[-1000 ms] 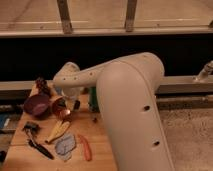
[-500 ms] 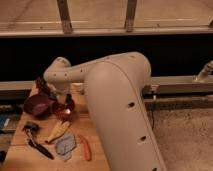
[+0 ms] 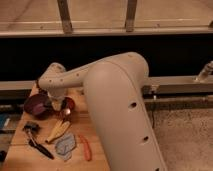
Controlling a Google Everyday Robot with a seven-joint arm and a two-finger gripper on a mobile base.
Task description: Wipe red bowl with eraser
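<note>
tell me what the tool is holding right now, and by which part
It cannot be told. The tool sits low between the purple bowl and the red bowl, and what it grips, if anything, is hidden from this view.

hand [image 3: 58, 103] at red bowl [image 3: 69, 104], purple bowl [image 3: 36, 105] beside

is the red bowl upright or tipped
Upright, it seems: red bowl sits opening up on the table; gripper hangs between it and the purple bowl.

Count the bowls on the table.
2: purple bowl at the table's left; red bowl just right of it, the tool between them. The arm may hide others.
</note>
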